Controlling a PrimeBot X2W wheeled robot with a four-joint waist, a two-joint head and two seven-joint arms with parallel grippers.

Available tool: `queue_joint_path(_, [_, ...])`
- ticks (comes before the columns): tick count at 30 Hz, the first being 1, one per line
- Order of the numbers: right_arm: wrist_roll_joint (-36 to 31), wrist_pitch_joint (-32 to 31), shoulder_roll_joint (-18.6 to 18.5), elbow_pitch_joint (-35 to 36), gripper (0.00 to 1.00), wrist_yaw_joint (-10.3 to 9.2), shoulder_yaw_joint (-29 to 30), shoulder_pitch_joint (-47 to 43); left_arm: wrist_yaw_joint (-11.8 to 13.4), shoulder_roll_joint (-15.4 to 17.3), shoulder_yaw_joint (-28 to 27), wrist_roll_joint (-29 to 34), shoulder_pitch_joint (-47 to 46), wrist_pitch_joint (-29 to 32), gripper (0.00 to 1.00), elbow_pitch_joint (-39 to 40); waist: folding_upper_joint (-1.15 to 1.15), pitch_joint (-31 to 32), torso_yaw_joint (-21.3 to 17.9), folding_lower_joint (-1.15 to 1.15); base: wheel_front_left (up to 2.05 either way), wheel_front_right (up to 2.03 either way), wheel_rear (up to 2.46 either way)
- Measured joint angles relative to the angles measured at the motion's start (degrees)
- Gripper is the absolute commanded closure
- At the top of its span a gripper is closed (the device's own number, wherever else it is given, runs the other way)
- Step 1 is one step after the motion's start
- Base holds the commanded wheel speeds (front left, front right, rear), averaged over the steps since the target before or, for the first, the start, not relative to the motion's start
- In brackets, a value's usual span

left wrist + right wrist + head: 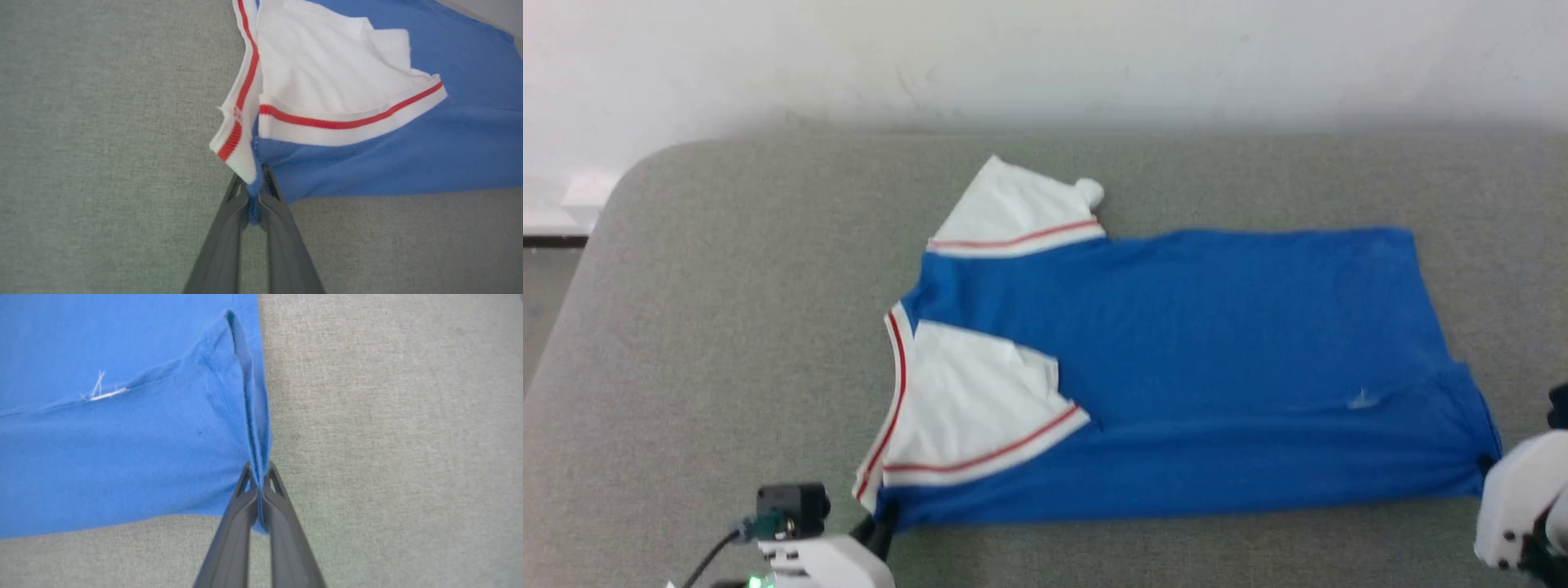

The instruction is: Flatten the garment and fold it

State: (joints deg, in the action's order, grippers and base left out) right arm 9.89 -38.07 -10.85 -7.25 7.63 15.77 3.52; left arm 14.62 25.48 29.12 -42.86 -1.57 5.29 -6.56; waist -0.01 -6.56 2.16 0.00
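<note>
The garment, a royal-blue T-shirt with white sleeves and red stripe trim, lies spread sideways on the grey table, collar end to the left, hem to the right. One white sleeve lies folded over the blue body; the other points to the far side. My left gripper is shut on the garment's near corner by the collar; in the left wrist view the blue cloth is pinched between its fingertips. My right gripper is shut on the near hem corner; its white wrist stands at the lower right.
The grey cloth-covered table has a rounded far-left corner and a white wall behind it. A small white tag or thread sits on a crease near the hem. Bare table surface lies left of the shirt.
</note>
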Motion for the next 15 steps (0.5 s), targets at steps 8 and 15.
queue_joint_path(8, [1.36, -4.94, 1.59, 5.79, 1.00, -0.01, 2.48, -7.76, 1.11, 1.07, 1.57, -2.19, 5.17, 4.35, 1.00, 2.82, 0.01, 2.64, -0.33, -0.01, 0.00, 0.00, 0.00])
queue_joint_path(15, [1.88, -4.39, 3.30, 2.54, 0.00, -0.02, 2.56, -9.07, -0.93, -0.14, 2.50, -2.44, 4.93, 2.27, 0.00, -0.19, 0.01, 1.98, -0.20, 0.00, 0.00, 0.00, 0.00])
